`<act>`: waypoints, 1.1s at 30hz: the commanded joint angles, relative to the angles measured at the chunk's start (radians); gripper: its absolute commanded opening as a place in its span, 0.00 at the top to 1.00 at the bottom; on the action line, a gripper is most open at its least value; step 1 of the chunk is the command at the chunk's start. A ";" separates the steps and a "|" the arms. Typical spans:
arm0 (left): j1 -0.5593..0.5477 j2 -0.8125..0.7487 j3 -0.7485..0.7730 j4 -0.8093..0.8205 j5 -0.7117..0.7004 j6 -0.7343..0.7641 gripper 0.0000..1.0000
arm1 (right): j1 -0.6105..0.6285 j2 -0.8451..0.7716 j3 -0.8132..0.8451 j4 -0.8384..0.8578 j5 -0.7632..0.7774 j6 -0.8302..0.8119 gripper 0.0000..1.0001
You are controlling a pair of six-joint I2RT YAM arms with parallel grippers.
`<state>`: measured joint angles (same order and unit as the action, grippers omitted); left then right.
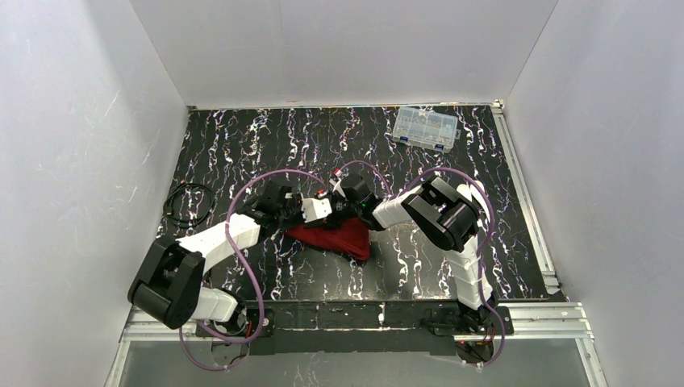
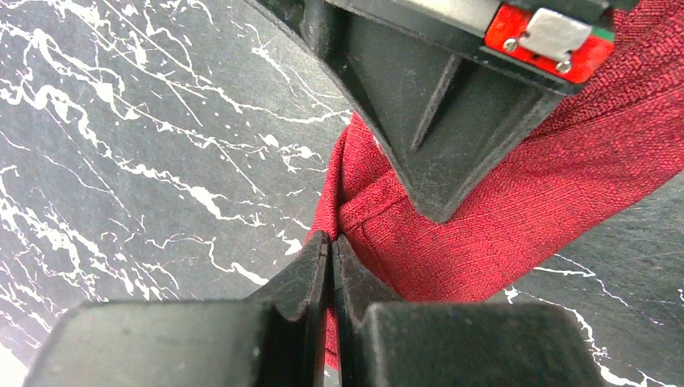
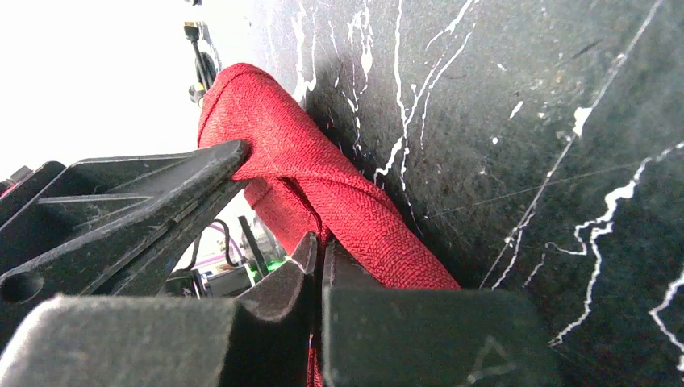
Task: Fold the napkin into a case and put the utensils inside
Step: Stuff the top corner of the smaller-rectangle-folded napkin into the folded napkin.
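the left gripper and the right gripper are both pinching the napkin shut, so uneven pulling is risking a slipped, crooked fold.

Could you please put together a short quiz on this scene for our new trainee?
1. True or false: the left hand stands open.
2. What lies near the far right corner of the table: A a clear plastic box, B a plate, C a cup?
3. Name what the right hand grips.
Key: 1 false, it is shut on the red napkin; 2 A; 3 the napkin.
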<state>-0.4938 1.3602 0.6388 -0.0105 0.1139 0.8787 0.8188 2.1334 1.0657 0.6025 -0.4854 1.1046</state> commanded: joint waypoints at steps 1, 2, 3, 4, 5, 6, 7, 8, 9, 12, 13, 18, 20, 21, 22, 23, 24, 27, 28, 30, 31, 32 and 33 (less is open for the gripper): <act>0.000 -0.046 0.020 -0.032 0.036 0.008 1.00 | -0.005 -0.014 0.022 0.009 0.001 0.007 0.99; 0.001 -0.045 0.018 -0.032 0.040 0.008 1.00 | -0.005 -0.020 0.033 -0.015 0.001 -0.003 0.99; 0.001 -0.043 0.017 -0.031 0.040 0.011 1.00 | -0.005 -0.024 0.045 -0.037 0.002 -0.014 0.99; 0.000 -0.043 0.015 -0.027 0.043 0.014 1.00 | -0.002 -0.027 0.059 -0.069 0.000 -0.027 0.99; 0.000 -0.042 0.014 -0.024 0.043 0.019 1.00 | 0.001 -0.027 0.075 -0.099 -0.004 -0.039 0.99; 0.000 -0.043 0.012 -0.019 0.043 0.021 1.00 | 0.005 -0.028 0.085 -0.117 -0.007 -0.048 0.99; -0.001 -0.042 0.012 -0.012 0.044 0.021 1.00 | 0.009 -0.031 0.087 -0.122 -0.005 -0.049 0.99; 0.000 -0.041 0.011 -0.011 0.045 0.021 1.00 | 0.014 -0.033 0.088 -0.126 -0.004 -0.049 0.99; 0.000 -0.040 0.009 -0.011 0.046 0.025 1.00 | 0.017 -0.033 0.089 -0.127 -0.006 -0.048 0.99; 0.000 -0.038 0.000 -0.001 0.049 0.029 1.00 | 0.026 -0.035 0.097 -0.125 -0.011 -0.043 0.99; -0.001 -0.039 -0.003 0.002 0.049 0.029 1.00 | 0.028 -0.035 0.102 -0.128 -0.012 -0.043 0.99; -0.002 -0.039 -0.011 0.006 0.049 0.029 1.00 | 0.032 -0.040 0.128 -0.136 -0.017 -0.042 0.99; -0.002 -0.040 -0.014 0.006 0.050 0.032 1.00 | 0.032 -0.046 0.136 -0.132 -0.020 -0.039 0.99; -0.002 -0.040 -0.016 0.006 0.051 0.034 1.00 | 0.031 -0.046 0.140 -0.132 -0.021 -0.040 0.99; -0.002 -0.040 -0.018 0.006 0.051 0.035 1.00 | 0.032 -0.047 0.144 -0.133 -0.021 -0.040 0.99; -0.002 -0.040 -0.021 0.006 0.049 0.037 1.00 | 0.032 -0.043 0.146 -0.131 -0.026 -0.041 0.99; -0.002 -0.040 -0.023 0.006 0.050 0.040 1.00 | 0.032 -0.037 0.150 -0.129 -0.030 -0.037 0.99; -0.002 -0.039 -0.027 0.006 0.051 0.042 1.00 | 0.029 -0.018 0.162 -0.122 -0.037 -0.035 0.99; -0.002 -0.040 -0.028 0.006 0.051 0.043 1.00 | 0.025 -0.012 0.163 -0.121 -0.040 -0.038 0.99; -0.002 -0.041 -0.030 0.006 0.050 0.048 1.00 | 0.015 -0.006 0.153 -0.113 -0.051 -0.038 0.99; -0.002 -0.042 -0.032 0.006 0.048 0.050 1.00 | 0.007 -0.006 0.144 -0.105 -0.053 -0.036 0.99; -0.002 -0.041 -0.033 0.006 0.047 0.051 1.00 | 0.000 -0.006 0.137 -0.100 -0.055 -0.037 0.99; -0.002 -0.040 -0.034 0.006 0.049 0.053 1.00 | -0.005 -0.004 0.138 -0.103 -0.059 -0.042 0.99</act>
<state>-0.4938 1.3449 0.6250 0.0013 0.1345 0.9211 0.8417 2.1334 1.1839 0.4515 -0.5209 1.0702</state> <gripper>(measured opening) 0.012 0.075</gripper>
